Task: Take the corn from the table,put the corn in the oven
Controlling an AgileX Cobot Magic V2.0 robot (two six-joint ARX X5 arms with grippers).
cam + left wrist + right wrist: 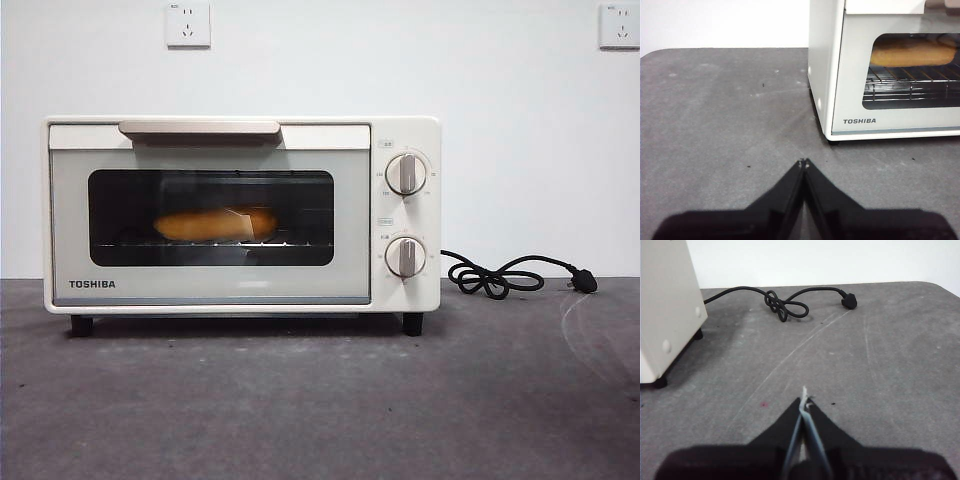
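Observation:
The corn [215, 224] lies on the wire rack inside the cream-white oven [240, 290], seen through the dark glass of its shut door. The left wrist view shows the same corn [912, 52] behind the window. The oven stands on the dark grey table [320, 400]. My left gripper [803, 162] is shut with nothing in it, low over the table off the oven's front left corner. My right gripper [804, 401] is shut and empty too, over the table beside the oven's [667, 310] right side. Neither arm shows in the front view.
A black power cord [510, 275] with its plug [584, 282] lies coiled on the table to the right of the oven, also seen as the cord [785, 302] in the right wrist view. Two wall sockets [188, 24] sit high on the white wall.

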